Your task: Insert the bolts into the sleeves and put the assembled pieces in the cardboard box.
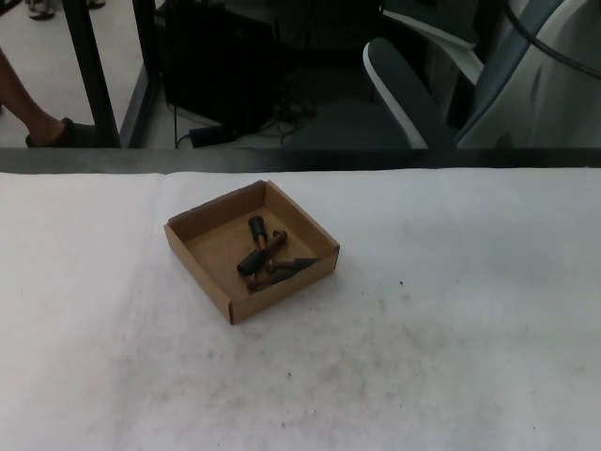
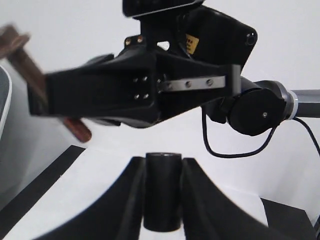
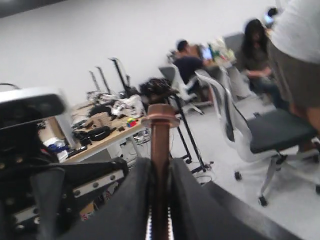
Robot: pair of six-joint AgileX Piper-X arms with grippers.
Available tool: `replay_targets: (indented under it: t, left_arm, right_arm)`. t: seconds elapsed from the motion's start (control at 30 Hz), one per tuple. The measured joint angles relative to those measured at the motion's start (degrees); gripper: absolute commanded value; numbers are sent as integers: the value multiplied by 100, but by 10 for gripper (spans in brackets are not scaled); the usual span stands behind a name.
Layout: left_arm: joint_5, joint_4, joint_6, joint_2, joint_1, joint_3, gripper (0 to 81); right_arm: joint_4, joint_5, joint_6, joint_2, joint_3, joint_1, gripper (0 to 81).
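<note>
Several assembled pieces (image 1: 263, 256) lie in the box (image 1: 202, 268) on the worktop (image 1: 451, 310). Left gripper (image 2: 163, 170) clamps a sleeve (image 2: 162, 200); right gripper (image 3: 160, 175) clamps a bolt (image 3: 160, 130). Step in hand, as judged: insertion. Next move: align bolt shank coaxially with sleeve bore, then push home.

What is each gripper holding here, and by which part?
Left gripper clamps the black sleeve around its side wall; right gripper grips the bolt by its shank, head protruding.
</note>
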Motion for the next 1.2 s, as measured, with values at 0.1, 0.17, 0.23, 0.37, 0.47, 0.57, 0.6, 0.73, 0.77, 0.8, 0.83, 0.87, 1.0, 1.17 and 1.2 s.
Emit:
replay_targets:
  t: [0.1, 0.17, 0.23, 0.37, 0.47, 0.57, 0.6, 0.73, 0.77, 0.8, 0.83, 0.87, 1.0, 1.17, 1.2]
  left_arm:
    - [-86, 0, -32, 0, 0, 0, 4]
    - [-148, 0, -32, 0, 0, 0, 4]
    - [-201, 11, -44, 0, 0, 0, 4]
    - [-213, 88, -44, 0, 0, 0, 4]
    - [-229, 136, -51, 0, 0, 0, 4]
    - [-248, 136, -51, 0, 0, 0, 4]
    - [-245, 136, -51, 0, 0, 0, 4]
    - [-245, 136, -51, 0, 0, 0, 4]
    - [-245, 136, -51, 0, 0, 0, 4]
    - [-245, 136, -51, 0, 0, 0, 4]
    - [-245, 136, -51, 0, 0, 0, 4]
    - [-245, 136, -51, 0, 0, 0, 4]
    - [-245, 136, -51, 0, 0, 0, 4]
    - [-102, 136, 185, 0, 0, 40, 4]
    - [-101, 136, 198, 0, 0, 87, 4]
  right_arm:
    - [1635, 495, -85, 0, 0, 0, 2]
    - [2812, 890, -453, 12, 0, 0, 2]
    - [3990, 1499, -1021, 24, 13, 12, 2]
    - [6111, 3271, -2306, 161, 15, 29, 2]
    - [7102, 3653, -2823, 404, 15, 29, 2]
    - [7737, 3827, -3076, 712, 15, 51, 2]
    - [7833, 3870, -3116, 792, 15, 63, 2]
    - [7909, 4144, -3230, 1037, 34, 115, 2]
    - [7853, 4188, -3246, 1057, 64, 113, 2]
    - [7823, 4236, -3252, 1062, 90, 124, 2]
    - [7767, 4278, -3248, 1058, 141, 119, 2]
    - [7726, 4314, -3248, 1058, 194, 119, 2]
    - [7627, 4386, -3248, 1058, 437, 119, 2]
    - [7592, 4386, -3248, 1058, 1138, 119, 2]
    - [7591, 4386, -3248, 1058, 1232, 119, 2]
